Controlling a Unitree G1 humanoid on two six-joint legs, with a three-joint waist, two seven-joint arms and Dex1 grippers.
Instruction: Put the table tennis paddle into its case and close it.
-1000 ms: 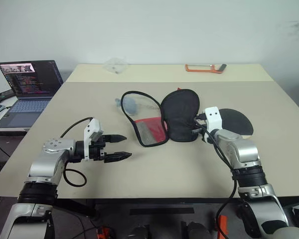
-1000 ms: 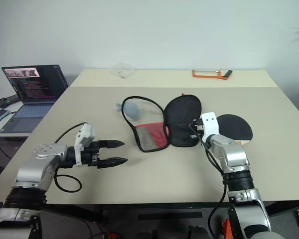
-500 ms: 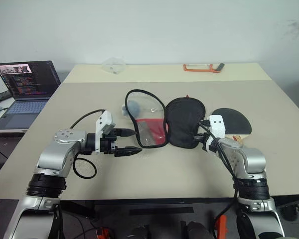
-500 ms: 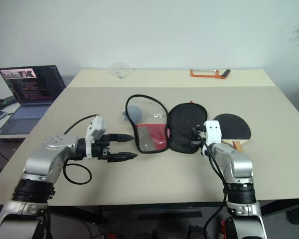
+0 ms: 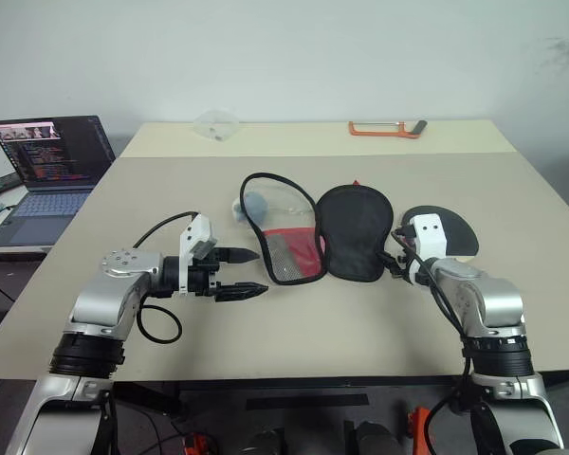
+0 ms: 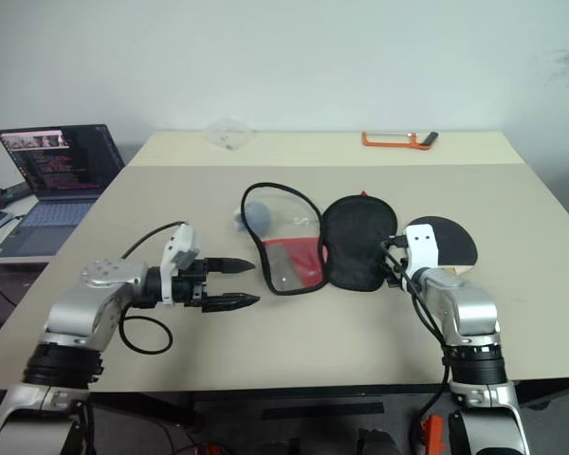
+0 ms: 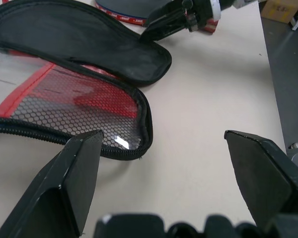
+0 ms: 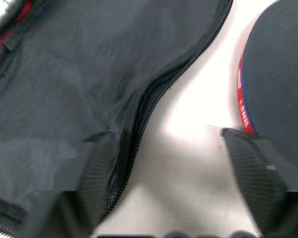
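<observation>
Paddle, round black-rubber blade with red edge and pale wooden handle, lies flat at three o'clock of the open black fabric zip case, just beside it. Your right gripper hangs between them, fingers wide, holding nothing. Your left gripper waits at nine o'clock of the case's red mesh half, fingers wide too. Judge the paddle stiff and light; take the handle. The case looks limp, likely to slide.

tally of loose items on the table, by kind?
table tennis paddle: 1
case, lying open: 1
orange-handled tool at the far edge: 1
clear plastic item at the far edge: 1
pale blue item at the clear half of the case: 1
Total: 5
</observation>
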